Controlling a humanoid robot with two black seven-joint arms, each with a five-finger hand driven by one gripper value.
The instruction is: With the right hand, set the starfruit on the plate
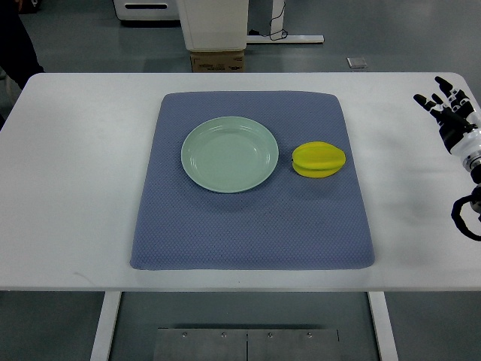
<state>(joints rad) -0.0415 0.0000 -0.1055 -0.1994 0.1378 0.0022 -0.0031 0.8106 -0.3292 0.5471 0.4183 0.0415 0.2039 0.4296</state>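
Observation:
A yellow starfruit (319,159) lies on the blue mat (254,226), just right of a pale green plate (229,154) that holds nothing. My right hand (442,103) hovers over the table's far right edge, well to the right of the starfruit, its black fingers spread and holding nothing. The left arm does not show.
The mat lies in the middle of a white table (68,188). Beyond the far edge stand a white bin (213,22) on a cardboard box (216,62) and a desk's legs on the grey floor.

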